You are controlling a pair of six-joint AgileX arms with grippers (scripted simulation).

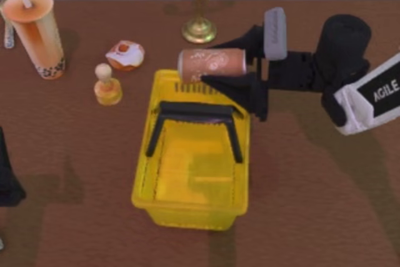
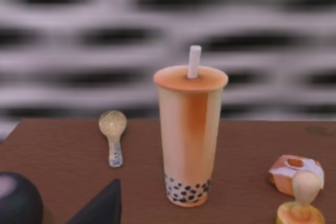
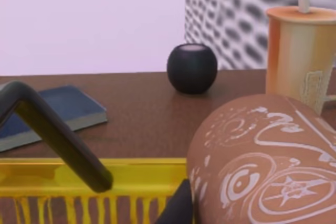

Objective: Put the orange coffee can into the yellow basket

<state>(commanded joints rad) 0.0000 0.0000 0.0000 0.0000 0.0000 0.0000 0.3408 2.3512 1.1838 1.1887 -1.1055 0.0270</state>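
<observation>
The orange coffee can [image 1: 211,64] lies on its side in the air, over the far rim of the yellow basket [image 1: 141,182]. My right gripper [image 1: 226,64] is shut on the can, with one dark finger on each side. In the right wrist view the can [image 3: 262,166] fills the near corner, with pale swirls on its side, and the basket's rim [image 3: 121,174] and black handle [image 3: 58,135] lie to the left of it. My left arm [image 1: 7,182] is parked at the table's left edge. One of its fingers [image 2: 102,208] shows far to one side.
A tall orange-and-cream cup with straw [image 1: 36,32] stands at the far left, a knob-topped bottle [image 1: 107,85] and a pastry [image 1: 125,54] beside it. A brass candlestick [image 1: 199,26] stands behind the can. A spoon [image 2: 112,135], a dark ball [image 3: 192,68] and a blue book [image 3: 63,111] lie on the table.
</observation>
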